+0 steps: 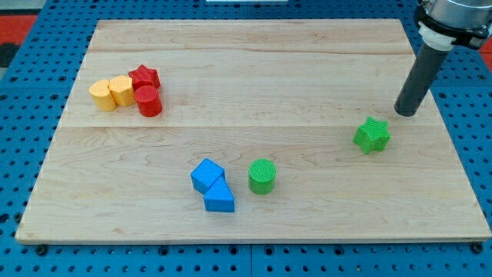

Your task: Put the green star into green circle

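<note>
So far the push has not begun: the green star-shaped block sits near the wooden tabletop's right side, well apart from the green cylindrical circle block at the view's lower middle. My tip, a bare rod with no gripper, rests just up-right of the star, apparently not touching it.

Matt pale wood board, ridged plastic green cylinder, matt dark rod
</note>
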Robot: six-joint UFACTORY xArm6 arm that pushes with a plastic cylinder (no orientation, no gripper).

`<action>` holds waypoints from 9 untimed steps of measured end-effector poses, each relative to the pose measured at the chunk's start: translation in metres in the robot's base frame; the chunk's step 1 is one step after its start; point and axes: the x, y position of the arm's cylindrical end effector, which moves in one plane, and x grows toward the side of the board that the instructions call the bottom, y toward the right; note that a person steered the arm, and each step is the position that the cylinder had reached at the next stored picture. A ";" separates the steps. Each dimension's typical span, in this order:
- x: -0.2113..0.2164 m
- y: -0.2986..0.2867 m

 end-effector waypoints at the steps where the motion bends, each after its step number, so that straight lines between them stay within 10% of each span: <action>1: 0.016 -0.001; 9: 0.036 -0.111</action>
